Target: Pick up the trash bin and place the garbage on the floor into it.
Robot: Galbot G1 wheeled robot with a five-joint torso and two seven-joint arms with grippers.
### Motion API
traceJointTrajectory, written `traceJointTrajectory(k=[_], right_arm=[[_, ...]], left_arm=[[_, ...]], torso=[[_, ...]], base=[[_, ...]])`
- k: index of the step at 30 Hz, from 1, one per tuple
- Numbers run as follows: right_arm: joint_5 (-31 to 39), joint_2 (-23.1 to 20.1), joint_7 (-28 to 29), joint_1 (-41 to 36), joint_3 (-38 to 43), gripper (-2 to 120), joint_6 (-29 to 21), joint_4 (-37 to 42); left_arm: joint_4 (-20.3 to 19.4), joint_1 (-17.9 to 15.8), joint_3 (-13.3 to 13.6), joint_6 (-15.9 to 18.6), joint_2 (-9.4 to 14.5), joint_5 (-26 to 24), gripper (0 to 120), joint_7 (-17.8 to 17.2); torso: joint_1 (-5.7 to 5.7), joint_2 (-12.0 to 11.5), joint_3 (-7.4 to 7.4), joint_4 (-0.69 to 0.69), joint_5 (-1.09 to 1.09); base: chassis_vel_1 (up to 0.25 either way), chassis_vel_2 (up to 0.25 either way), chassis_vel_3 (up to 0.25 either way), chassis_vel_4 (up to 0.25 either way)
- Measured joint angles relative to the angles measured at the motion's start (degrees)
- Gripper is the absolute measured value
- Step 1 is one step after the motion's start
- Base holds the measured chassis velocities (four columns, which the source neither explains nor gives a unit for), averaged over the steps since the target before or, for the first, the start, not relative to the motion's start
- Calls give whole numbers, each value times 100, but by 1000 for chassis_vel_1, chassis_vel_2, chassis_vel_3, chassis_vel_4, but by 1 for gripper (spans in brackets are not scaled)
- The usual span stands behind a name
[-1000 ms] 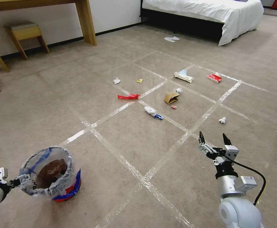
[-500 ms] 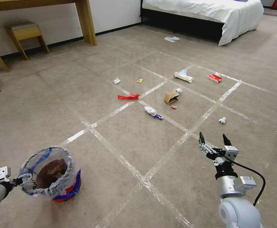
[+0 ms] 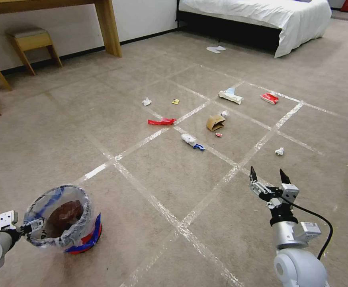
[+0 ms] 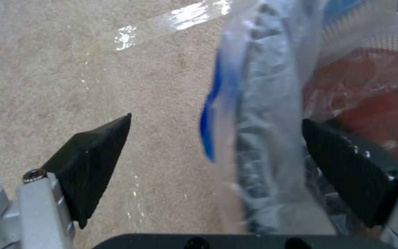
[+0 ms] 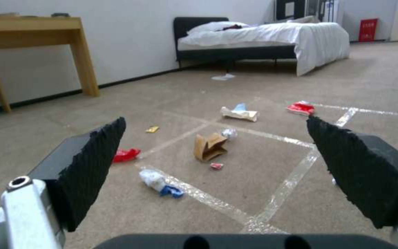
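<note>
Left wrist view puts the left gripper wide open astride the rim of the trash bin, gripping nothing; the bin stands on the carpet and looks light, its liner crinkly and slippery, so the stiff rim suits best; the right gripper hangs open and empty.

The trash bin is red, lined with a crinkly clear bag streaked with blue. On the beige carpet, crossed by glossy clear tape lines, lie a brown paper bag, a red wrapper strip, a red-white packet, a tiny yellow wrapper and white tissues. The right gripper has black fingers on silver metal.
</note>
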Motion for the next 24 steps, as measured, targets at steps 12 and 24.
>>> traceJointTrajectory(k=[12,24], right_arm=[[-1,3,2,51,-17,100,0,-60],[0,-12,5,65,-23,100,-1,-110]], left_arm=[[4,-9,62,-13,-66,136,67,181],[13,6,27,-12,-160,208,22,360]], torso=[[0,0,0,0,0],[0,1,0,0,1]], base=[[0,0,0,0],[0,0,0,0]])
